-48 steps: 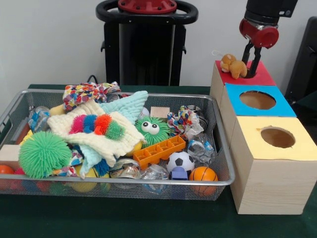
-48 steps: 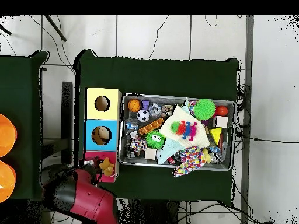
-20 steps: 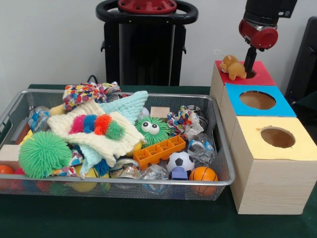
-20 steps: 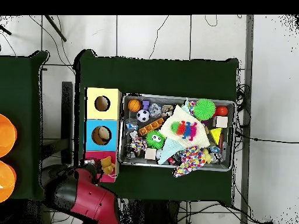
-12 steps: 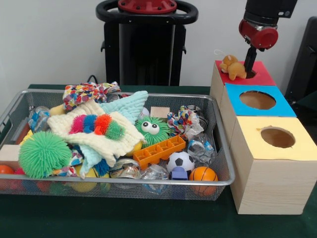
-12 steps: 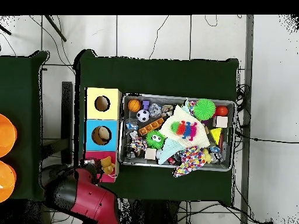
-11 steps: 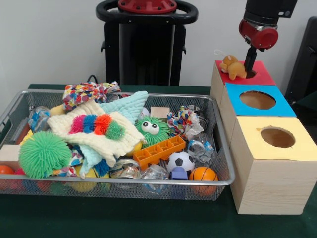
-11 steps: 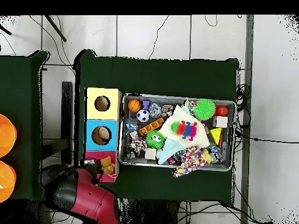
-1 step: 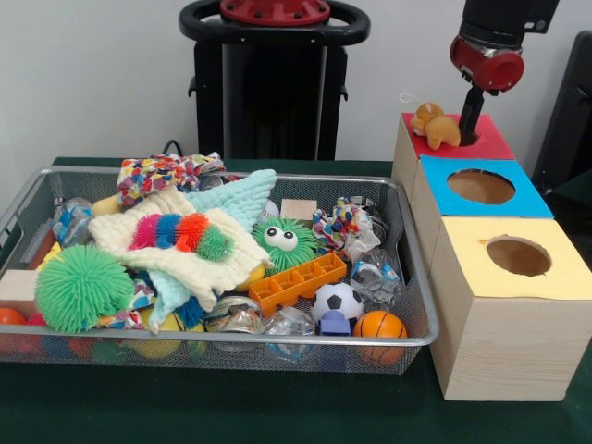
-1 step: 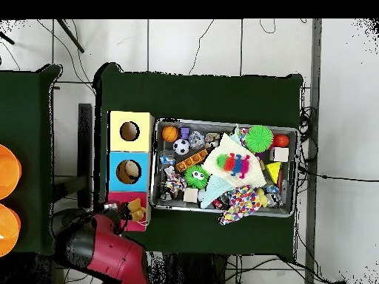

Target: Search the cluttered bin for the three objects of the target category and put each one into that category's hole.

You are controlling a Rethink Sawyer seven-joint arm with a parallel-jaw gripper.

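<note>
A small orange plush animal (image 9: 435, 124) lies on the top of the red box (image 9: 493, 144), at its left side, and shows again as the plush animal (image 10: 135, 209) from overhead. My gripper (image 9: 469, 135) hangs just right of the plush, its fingers together as one dark bar reaching down to the red top. It looks shut with nothing in it; the plush lies loose beside it. The wire bin (image 9: 277, 339) holds the other toys: a green fuzzy monster (image 9: 281, 242), a soccer ball (image 9: 337, 300), an orange ball (image 9: 378, 325).
A blue box (image 9: 530, 200) and a yellow box (image 9: 575, 279), each with a round hole, stand in a row in front of the red one. In the bin lie cloths, a green spiky ball (image 9: 80, 288), an orange brick (image 9: 296, 282). The red arm (image 10: 104, 248) covers the gripper from overhead.
The fingers, apart 2.4 s ago, have come together. Since half a second ago the gripper has shifted slightly right; the plush stays on the red box.
</note>
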